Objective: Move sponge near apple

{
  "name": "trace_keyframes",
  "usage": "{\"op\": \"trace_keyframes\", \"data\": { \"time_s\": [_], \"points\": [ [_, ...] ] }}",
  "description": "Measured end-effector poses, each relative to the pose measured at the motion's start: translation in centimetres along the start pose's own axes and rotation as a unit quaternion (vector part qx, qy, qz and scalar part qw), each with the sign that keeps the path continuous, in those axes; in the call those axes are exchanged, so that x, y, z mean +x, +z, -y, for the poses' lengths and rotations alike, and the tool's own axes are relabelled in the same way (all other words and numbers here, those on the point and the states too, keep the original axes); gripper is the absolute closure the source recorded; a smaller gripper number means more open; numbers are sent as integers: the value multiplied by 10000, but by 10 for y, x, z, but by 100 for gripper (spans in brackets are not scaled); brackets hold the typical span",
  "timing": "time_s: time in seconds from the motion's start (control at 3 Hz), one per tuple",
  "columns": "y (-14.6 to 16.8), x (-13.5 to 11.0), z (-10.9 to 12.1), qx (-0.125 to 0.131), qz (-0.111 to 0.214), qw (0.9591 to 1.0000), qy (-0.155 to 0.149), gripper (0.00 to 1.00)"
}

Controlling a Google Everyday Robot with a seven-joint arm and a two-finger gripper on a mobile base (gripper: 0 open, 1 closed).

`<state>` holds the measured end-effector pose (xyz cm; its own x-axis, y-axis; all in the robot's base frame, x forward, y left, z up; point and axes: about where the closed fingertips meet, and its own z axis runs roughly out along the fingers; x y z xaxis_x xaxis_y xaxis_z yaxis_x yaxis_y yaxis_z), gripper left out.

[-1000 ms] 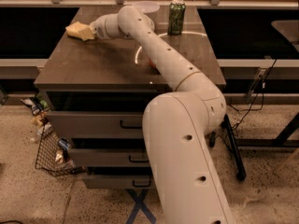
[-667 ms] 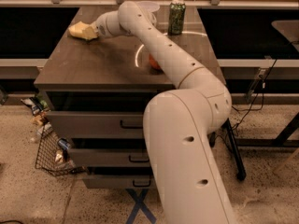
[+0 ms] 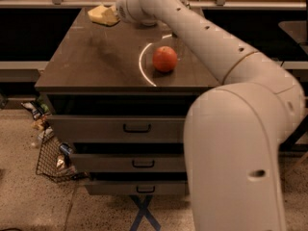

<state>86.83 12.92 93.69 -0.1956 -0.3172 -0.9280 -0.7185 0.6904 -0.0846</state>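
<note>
One tip: gripper (image 3: 113, 14) at sponge (image 3: 99, 15), far corner (grip state, can't tell), carry low, stop beside apple (image 3: 165, 58).

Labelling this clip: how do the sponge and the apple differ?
The sponge is a pale yellow flattish block; the apple is round and orange-red. The sponge is at the gripper, far left; the apple sits apart, nearer the front edge. Both are at the dark table.
</note>
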Motion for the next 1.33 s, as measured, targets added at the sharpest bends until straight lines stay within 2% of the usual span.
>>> {"op": "trace_keyframes", "data": {
  "time_s": [0.33, 0.67, 1.0, 1.33],
  "points": [
    [-68, -1, 2, 314, -197, 9991, 201, 100],
    [-111, 27, -22, 360, -636, 9961, 500, 100],
    [-124, 67, -45, 267, -1050, 9919, 669, 100],
    [-130, 91, -55, 236, -1311, 9880, 783, 82]
  ]
}}
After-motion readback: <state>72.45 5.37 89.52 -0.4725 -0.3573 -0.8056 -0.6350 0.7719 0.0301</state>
